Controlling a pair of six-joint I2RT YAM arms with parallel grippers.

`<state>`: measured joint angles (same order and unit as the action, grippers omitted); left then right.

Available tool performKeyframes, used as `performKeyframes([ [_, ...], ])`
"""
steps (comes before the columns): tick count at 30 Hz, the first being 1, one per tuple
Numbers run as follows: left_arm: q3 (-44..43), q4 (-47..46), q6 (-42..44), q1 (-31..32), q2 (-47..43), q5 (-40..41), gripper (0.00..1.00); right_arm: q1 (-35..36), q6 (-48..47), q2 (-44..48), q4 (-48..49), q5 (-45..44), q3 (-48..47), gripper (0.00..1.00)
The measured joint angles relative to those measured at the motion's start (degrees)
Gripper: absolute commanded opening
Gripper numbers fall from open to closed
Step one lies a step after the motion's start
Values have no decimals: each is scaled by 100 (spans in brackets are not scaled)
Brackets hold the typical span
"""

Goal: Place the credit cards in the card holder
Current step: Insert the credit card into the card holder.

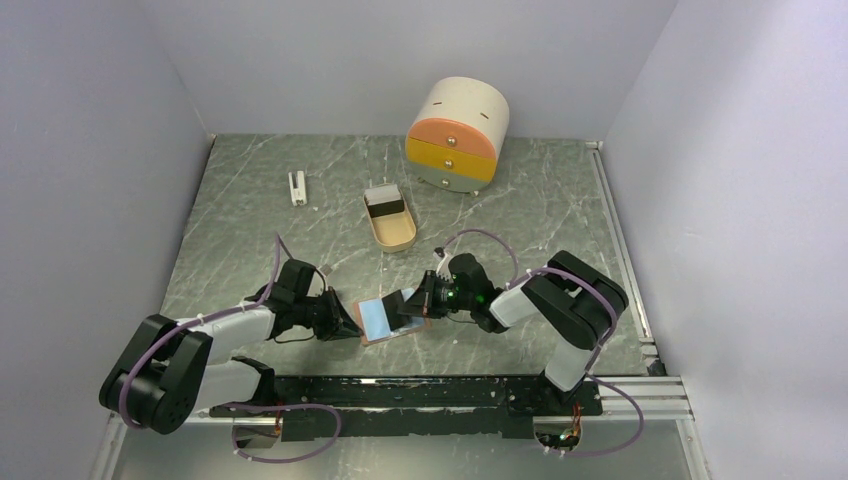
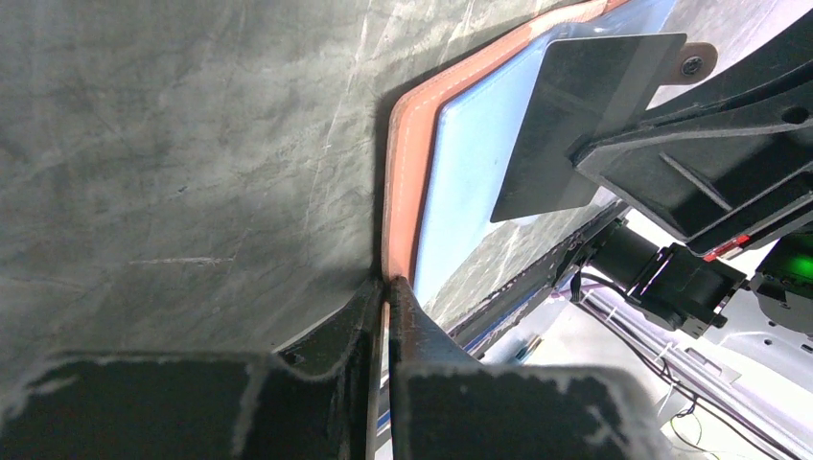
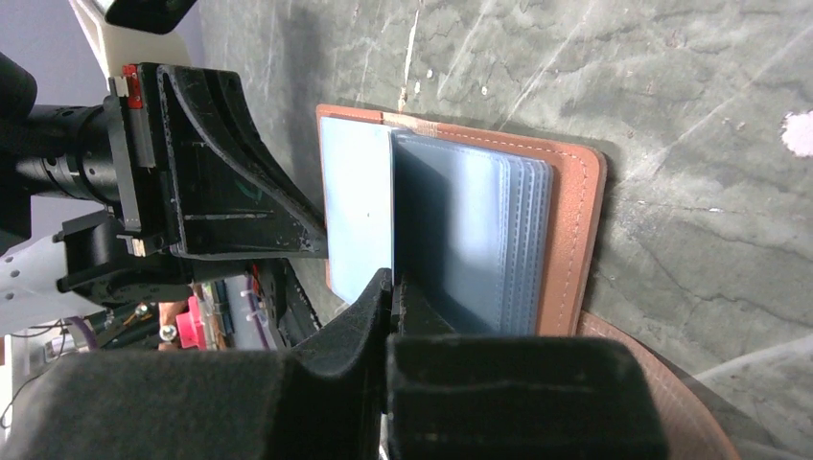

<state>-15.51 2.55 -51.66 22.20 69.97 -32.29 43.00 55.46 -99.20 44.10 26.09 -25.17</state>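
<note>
The card holder (image 1: 385,322) lies open on the table (image 1: 250,230) in the lower middle of the overhead frame, between the two arms. Its salmon-pink rim surrounds a pale blue inner face.

The left tool (image 1: 352,322) has its jaws pinched narrow on the holder's left edge. The left wrist view shows the pink border rising straight out of the closed fingertips (image 2: 407,307).

The right tool (image 1: 425,298) comes in from the right, clamped on a dark card (image 2: 575,125) that hangs tilted over the holder's blue face. Whether the card touches the pockets cannot be told. In the right wrist view the fingers (image 3: 369,307) meet on a thin edge just above the stacked clear pockets.

Toward the upper middle of the overhead frame, well apart, stand a beige oval tray (image 1: 392,232), a small white block (image 1: 297,187) and a round drawer box (image 1: 457,135).
</note>
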Motion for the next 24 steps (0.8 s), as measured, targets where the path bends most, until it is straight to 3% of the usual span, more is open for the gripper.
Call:
performKeyframes([
  [19, 35, -109, -26, -2, 31, -37, 9, 181, 481, -308, 723, 48, 142, 1],
  [21, 35, -111, -26, -2, 31, -39, 9, 205, 533, -345, 756, 35, 136, 2],
  [24, 35, -111, -42, -2, 31, -39, 9, 269, 619, -404, 756, -2, 83, 12],
])
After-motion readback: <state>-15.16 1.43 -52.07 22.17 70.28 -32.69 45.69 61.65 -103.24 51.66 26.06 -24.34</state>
